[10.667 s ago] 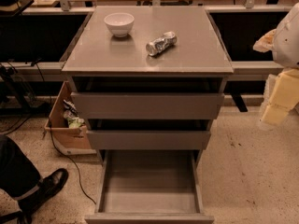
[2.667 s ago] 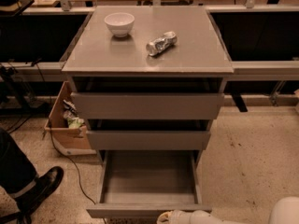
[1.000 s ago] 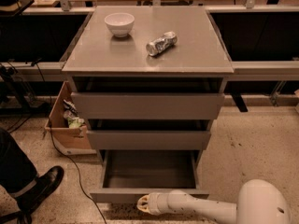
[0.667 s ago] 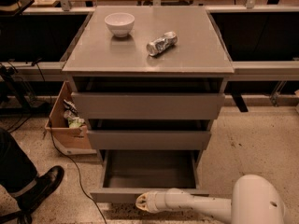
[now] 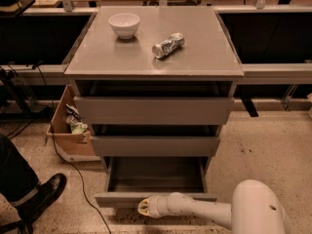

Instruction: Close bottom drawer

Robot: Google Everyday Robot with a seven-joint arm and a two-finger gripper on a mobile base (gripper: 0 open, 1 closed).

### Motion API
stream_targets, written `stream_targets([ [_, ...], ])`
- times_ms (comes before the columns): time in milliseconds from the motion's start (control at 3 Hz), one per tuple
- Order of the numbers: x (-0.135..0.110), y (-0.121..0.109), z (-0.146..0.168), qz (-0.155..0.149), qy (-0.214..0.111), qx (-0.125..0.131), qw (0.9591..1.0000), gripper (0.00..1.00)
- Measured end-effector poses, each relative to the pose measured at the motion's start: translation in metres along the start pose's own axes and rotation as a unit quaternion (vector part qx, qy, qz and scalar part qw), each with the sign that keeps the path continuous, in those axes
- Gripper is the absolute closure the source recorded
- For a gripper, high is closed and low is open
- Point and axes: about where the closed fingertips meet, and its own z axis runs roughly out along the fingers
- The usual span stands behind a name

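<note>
Camera view, looking down on grey cabinet (image 5: 146, 65) of three drawers. Found bottom drawer (image 5: 157, 198) pulled partway out beneath middle drawer (image 5: 155, 146) and top drawer (image 5: 152, 110), with its grey tray floor exposed. Located gripper (image 5: 144, 207) low in frame, at lower edge of bottom drawer's front, left of centre, apparently touching it. Gripper is closed. Traced white arm (image 5: 200, 211) running rightward from gripper to rounded white housing at lower right. Noted on cabinet top: white bowl (image 5: 124, 24) at rear left, crushed can (image 5: 168, 45) on its side near centre, apart from the bowl. Recorded cardboard box (image 5: 68, 141) on floor just beside cabinet's left side, black cable (image 5: 73, 174) trailing across floor, dark shoe (image 5: 45, 195) at lower left.
</note>
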Motion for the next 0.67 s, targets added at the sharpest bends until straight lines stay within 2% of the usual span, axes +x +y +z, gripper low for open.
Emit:
stream_targets([
  [667, -0.016, -0.022, 0.028, -0.039, -0.014, -0.001, 0.9991, 1.0],
])
